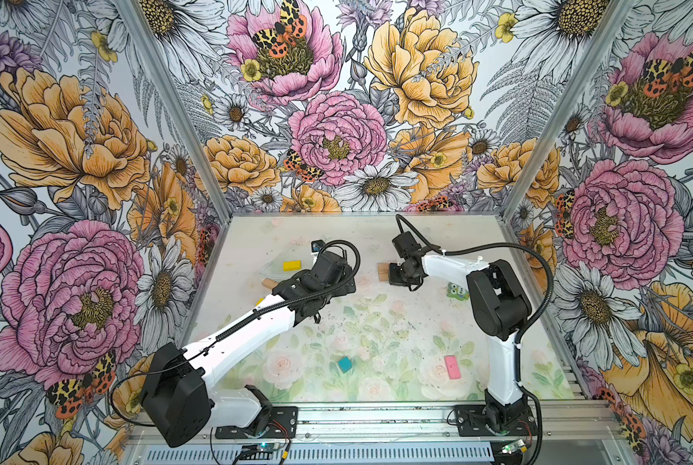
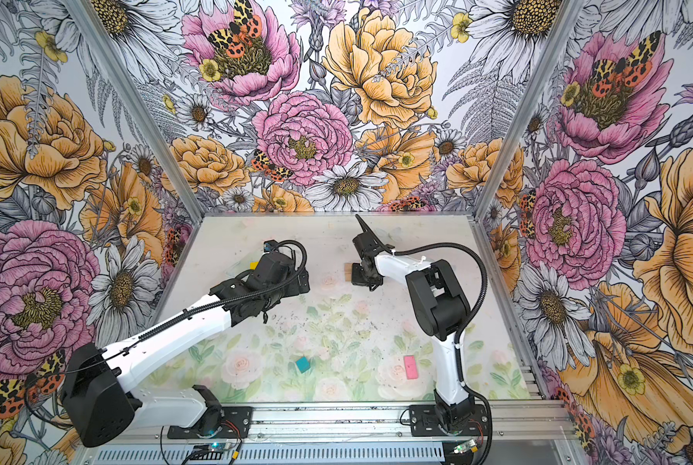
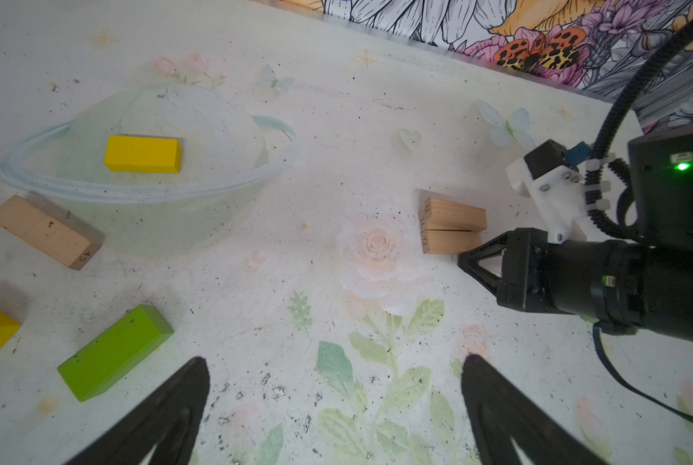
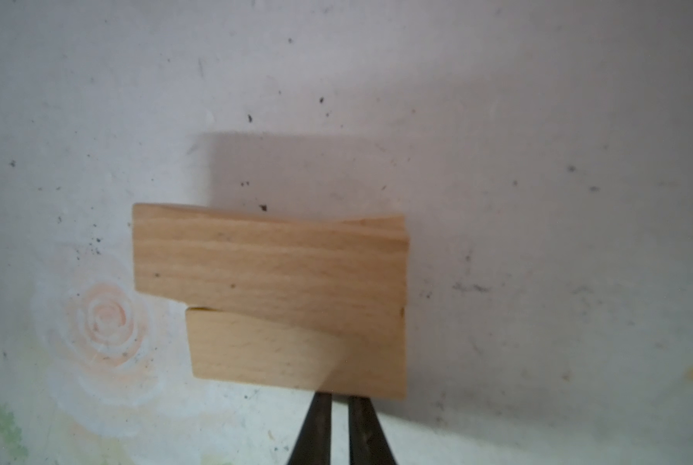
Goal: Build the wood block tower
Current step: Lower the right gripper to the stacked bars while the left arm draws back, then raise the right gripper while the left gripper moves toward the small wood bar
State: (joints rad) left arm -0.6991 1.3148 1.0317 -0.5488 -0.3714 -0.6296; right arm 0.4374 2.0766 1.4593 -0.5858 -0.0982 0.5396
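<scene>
Tan planks (image 4: 270, 265): two touching on tabletop (image 4: 538, 120); right gripper (image 4: 339, 399) closed, empty, at their edge; left gripper (image 3: 335, 358) wide.

Both top views are bright, evenly lit and sharp, though the wide lens stretches the floral walls (image 1: 75, 161) outward at every edge. In the left wrist view the table (image 3: 337, 120) looks washed pale, and the left gripper (image 3: 335, 357) at 6 o'clock is soft. The right wrist view is dimmer and blurred throughout; the tan planks (image 4: 268, 273) throw a soft shadow toward 1 o'clock.
</scene>
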